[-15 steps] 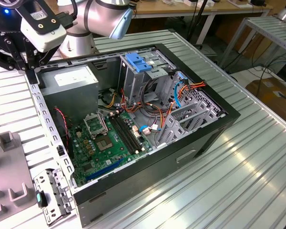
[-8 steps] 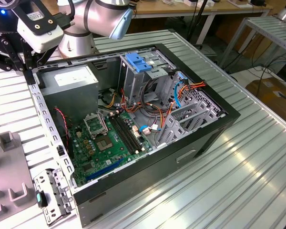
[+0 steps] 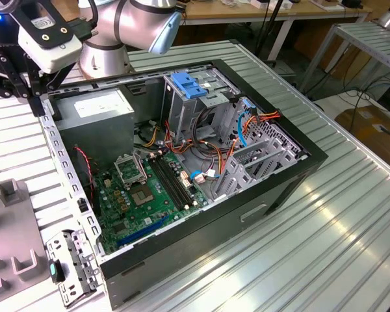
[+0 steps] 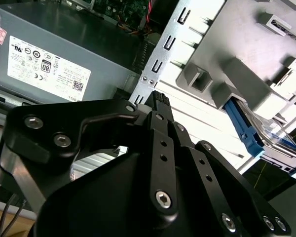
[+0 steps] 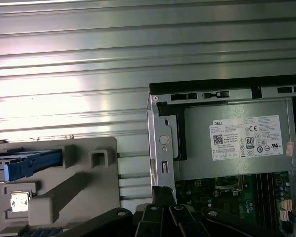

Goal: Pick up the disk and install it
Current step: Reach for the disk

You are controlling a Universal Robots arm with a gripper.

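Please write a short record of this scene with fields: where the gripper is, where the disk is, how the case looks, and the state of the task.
gripper: above the case corner beside the power supply, apart from the disk
disk: resting in the grey holder outside the case
case: open, motherboard exposed, on the ribbed metal table
task state: disk not yet picked up

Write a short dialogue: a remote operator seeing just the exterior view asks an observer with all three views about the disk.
Operator: Where is the disk?
Observer: In the first wrist view the disk sits in a grey holder on the ribbed table, beside the computer case.
Operator: Is the end effector on it?
Observer: No. In the second wrist view the end effector hangs at the case's metal edge, apart from the disk.
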